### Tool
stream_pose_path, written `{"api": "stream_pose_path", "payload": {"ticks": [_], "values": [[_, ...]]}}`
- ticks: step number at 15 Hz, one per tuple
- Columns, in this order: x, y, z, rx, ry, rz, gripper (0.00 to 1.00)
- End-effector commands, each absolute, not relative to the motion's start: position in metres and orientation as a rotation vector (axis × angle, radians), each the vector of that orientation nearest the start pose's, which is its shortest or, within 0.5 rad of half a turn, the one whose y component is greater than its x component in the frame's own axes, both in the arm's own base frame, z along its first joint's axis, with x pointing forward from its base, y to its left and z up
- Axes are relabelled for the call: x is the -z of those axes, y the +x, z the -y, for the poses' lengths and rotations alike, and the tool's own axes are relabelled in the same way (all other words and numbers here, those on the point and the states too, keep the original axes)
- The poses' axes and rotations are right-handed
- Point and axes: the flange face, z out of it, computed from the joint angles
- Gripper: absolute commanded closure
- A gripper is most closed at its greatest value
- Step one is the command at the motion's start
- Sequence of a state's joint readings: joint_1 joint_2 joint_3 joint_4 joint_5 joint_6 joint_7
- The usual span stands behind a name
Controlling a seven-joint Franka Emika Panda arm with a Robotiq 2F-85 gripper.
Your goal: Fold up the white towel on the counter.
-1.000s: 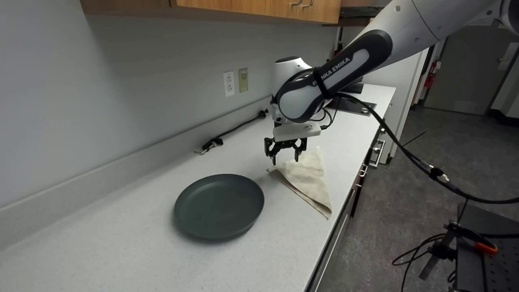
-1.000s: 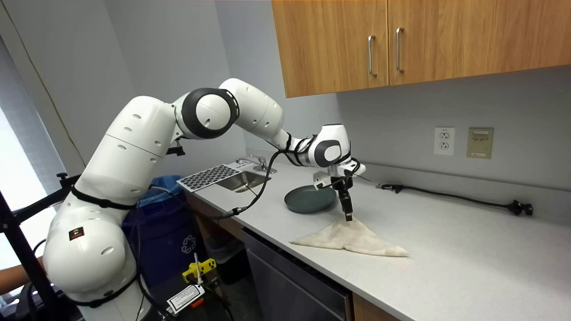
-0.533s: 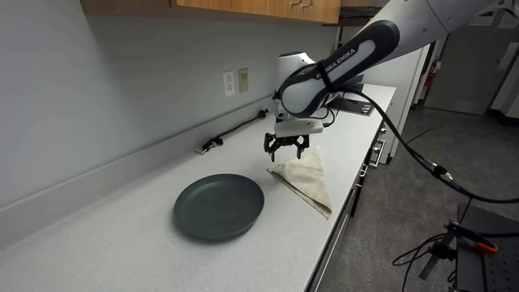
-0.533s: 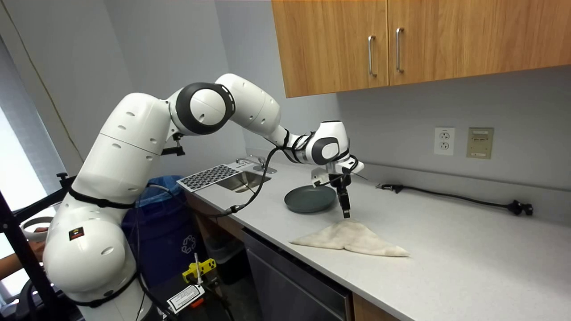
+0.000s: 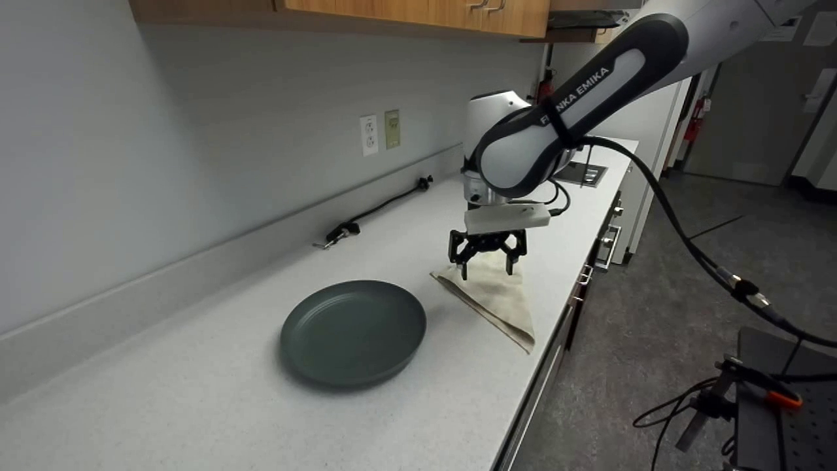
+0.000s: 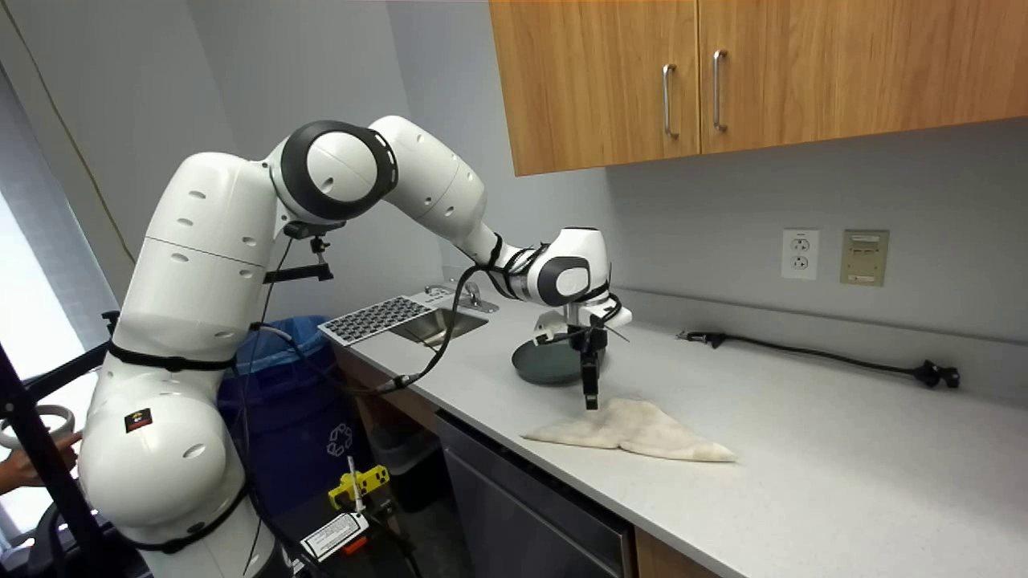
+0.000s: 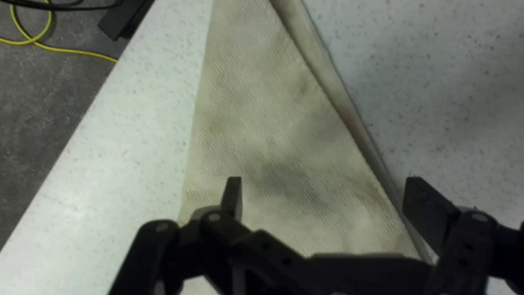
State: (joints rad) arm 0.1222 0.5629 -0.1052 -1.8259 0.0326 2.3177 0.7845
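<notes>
In an exterior view, the dark green plate [image 5: 353, 332] sits on the white bench [image 5: 229, 418] beside the off-white towel [image 5: 502, 302], lying in a triangle, and the claw [image 5: 487, 270], jaws apart over the towel, is nearer the front edge than a second ago. In an exterior view the claw hides part of that plate, and only there appear a blue bin [image 6: 297, 425] with a liner [image 6: 313, 327] and a metal sink [image 6: 472, 322]. The wrist view alone shows the towel's weave and a looped yellow cord [image 7: 65, 50].

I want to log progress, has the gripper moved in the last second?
Yes: in an exterior view, the gripper has shifted to the picture's right, farther from the white outlet.
</notes>
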Motion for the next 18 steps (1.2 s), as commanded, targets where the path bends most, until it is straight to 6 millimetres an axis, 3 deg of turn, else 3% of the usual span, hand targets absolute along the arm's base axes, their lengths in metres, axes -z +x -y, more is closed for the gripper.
{"api": "stream_pose_path", "payload": {"ticks": [1, 10, 18], "values": [[-0.221, 0.608, -0.023, -0.109, -2.881, -1.299, 0.0], [-0.2, 0.564, -0.038, -0.094, -2.751, -1.413, 0.0], [-0.18, 0.542, -0.047, -0.093, -2.745, -1.435, 0.0]]}}
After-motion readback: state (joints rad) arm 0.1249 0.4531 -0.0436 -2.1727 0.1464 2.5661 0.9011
